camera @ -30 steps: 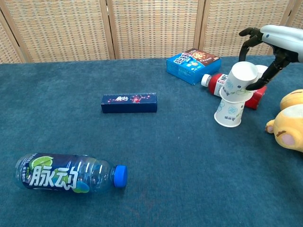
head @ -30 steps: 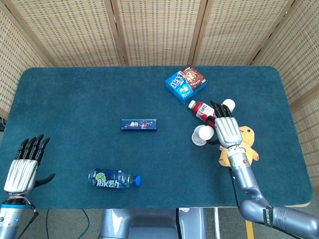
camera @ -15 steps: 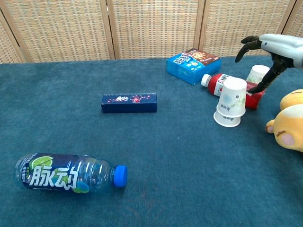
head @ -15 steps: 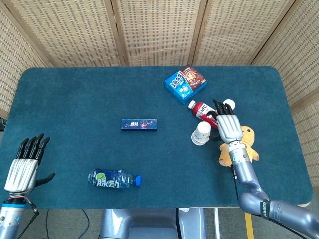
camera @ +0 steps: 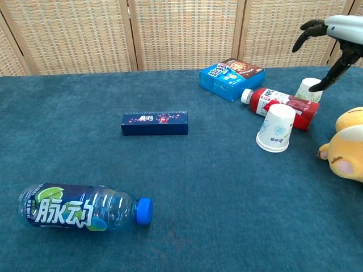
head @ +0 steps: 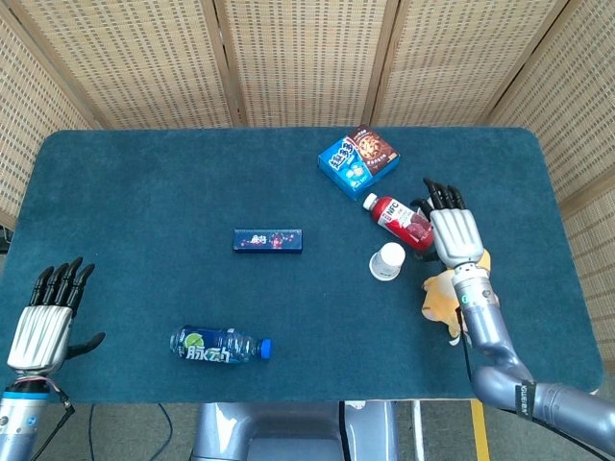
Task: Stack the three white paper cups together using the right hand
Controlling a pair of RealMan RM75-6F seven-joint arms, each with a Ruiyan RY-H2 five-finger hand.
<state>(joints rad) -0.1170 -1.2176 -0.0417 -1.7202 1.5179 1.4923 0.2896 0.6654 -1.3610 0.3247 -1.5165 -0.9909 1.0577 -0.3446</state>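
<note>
A staged test space: a blue-felt counter (head: 144,192) fills the frame, with woven folding screens (head: 298,58) along the top.

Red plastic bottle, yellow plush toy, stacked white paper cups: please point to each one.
red plastic bottle (camera: 286,106), chest view, label.
yellow plush toy (camera: 353,133), chest view, head.
stacked white paper cups (camera: 276,128), chest view, side wall.

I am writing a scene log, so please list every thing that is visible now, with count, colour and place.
paper cup stack: one, white, upside down, right of centre
single paper cup: one, white, behind the red bottle
red bottle: one, lying, right side
blue bottle: one, lying, front left
dark blue box: one, centre
snack boxes: blue and brown, far side
plush toy: one, yellow, right edge
left hand: open, front left
right hand: open, above the single cup
</note>
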